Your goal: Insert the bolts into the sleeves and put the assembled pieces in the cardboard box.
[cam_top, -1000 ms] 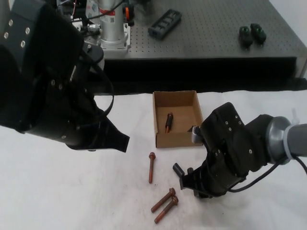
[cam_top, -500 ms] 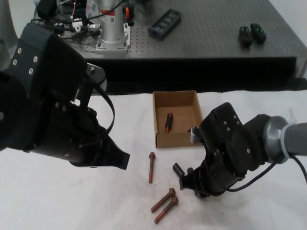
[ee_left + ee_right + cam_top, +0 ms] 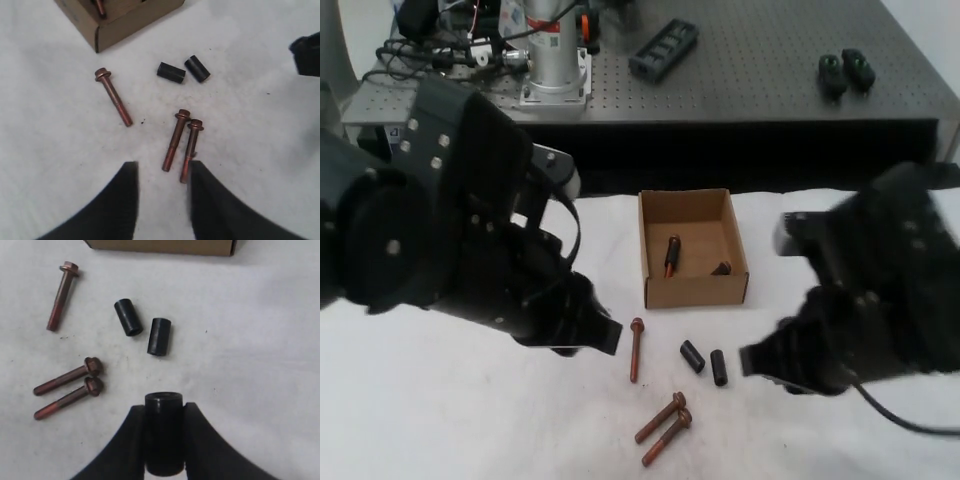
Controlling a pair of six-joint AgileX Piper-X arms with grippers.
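While the right gripper (image 3: 164,410) is clamping a black sleeve (image 3: 164,437) over the white cloth (image 3: 260,340), the left gripper (image 3: 163,165) is hanging open above three copper bolts (image 3: 175,141); two loose sleeves (image 3: 171,72) are lying just beside them, near the cardboard box (image 3: 131,24), where two more bolts are resting.

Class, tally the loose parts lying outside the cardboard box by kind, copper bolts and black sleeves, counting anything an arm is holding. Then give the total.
Copper bolts: 3 (one alone, two side by side)
Black sleeves: 3 (two lying loose, one between the right gripper's fingers)
Total: 6
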